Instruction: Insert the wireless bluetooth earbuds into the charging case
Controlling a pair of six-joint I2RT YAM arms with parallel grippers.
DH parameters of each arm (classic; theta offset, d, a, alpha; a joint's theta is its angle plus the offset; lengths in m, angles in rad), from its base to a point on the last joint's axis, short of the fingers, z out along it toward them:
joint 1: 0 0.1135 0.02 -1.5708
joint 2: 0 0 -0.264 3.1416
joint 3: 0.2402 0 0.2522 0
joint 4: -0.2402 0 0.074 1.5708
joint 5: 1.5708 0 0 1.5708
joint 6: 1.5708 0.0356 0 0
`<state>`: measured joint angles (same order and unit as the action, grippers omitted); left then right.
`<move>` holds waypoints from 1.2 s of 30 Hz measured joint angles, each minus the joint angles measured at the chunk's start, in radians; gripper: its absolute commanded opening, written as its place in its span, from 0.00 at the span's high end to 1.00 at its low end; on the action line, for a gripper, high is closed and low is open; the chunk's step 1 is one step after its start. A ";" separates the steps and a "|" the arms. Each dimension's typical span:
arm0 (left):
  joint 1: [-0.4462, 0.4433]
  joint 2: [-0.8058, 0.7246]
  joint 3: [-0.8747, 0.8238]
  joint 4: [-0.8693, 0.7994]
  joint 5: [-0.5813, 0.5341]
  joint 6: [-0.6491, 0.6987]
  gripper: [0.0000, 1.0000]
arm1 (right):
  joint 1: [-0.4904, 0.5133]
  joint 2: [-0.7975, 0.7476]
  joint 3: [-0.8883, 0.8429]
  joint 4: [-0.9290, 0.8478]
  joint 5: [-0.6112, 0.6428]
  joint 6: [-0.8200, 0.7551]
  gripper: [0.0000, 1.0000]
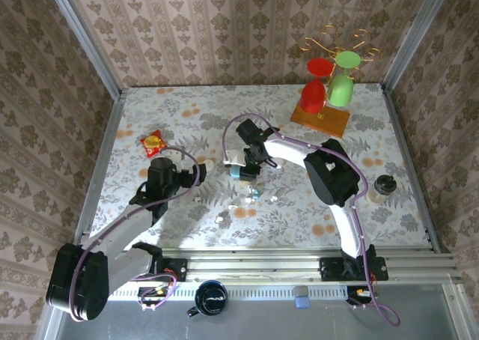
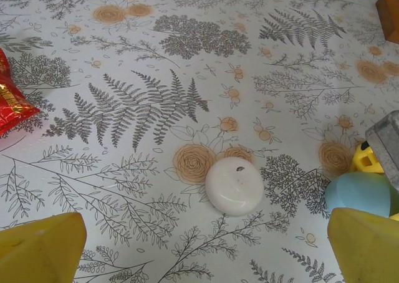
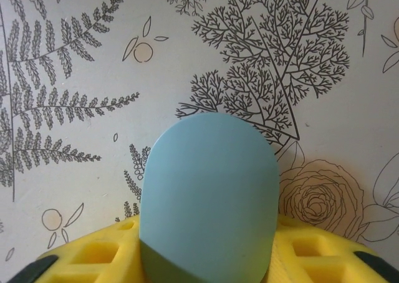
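Top view: a table under a cloth printed with ferns and roses [image 1: 187, 115], walled in with patterned paper. The left arm reaches in from the near left corner. The left gripper [image 1: 198, 174] is held well above the cloth with its jaws spread wide and nothing between them. The charging case [image 1: 209, 164], a small white pebble with its lid shut, sits on the cloth just beyond the gripper's tips. The right arm bends in from the near right. The right gripper [image 1: 245, 168] points down at the middle of the table, just right of the charging case. A few tiny white specks [image 1: 232, 205] lie nearer the arm bases, too small to tell whether they are the earbuds. A red and yellow packet [image 1: 153, 141] lies at the left. A mug tree [image 1: 329, 85] with red and green cups stands at the far right.

Left wrist view: two yellow fingertips [image 2: 40, 249] sit in the bottom corners, far apart, holding nothing. The white charging case rests flat on the cloth between and ahead of them, touching neither. To its right sits a light-blue case [image 2: 361, 192] with the other gripper's yellow finger beside it. The red packet shows at the left edge.

Right wrist view: the light-blue case stands between yellow fingers [image 3: 87, 255] that are closing on it from both sides. Whether it is off the cloth cannot be told.
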<state>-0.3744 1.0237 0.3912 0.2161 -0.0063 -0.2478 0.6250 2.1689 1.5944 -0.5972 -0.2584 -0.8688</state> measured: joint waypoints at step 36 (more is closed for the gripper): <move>-0.184 0.247 -0.076 0.515 0.668 0.347 0.08 | -0.034 -0.546 -0.220 -0.161 -0.214 0.084 0.74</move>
<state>-0.5587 1.2705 0.3149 0.7315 0.6621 0.0994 0.5915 1.6234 1.3743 -0.7586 -0.4721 -0.7853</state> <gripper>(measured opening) 0.939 0.382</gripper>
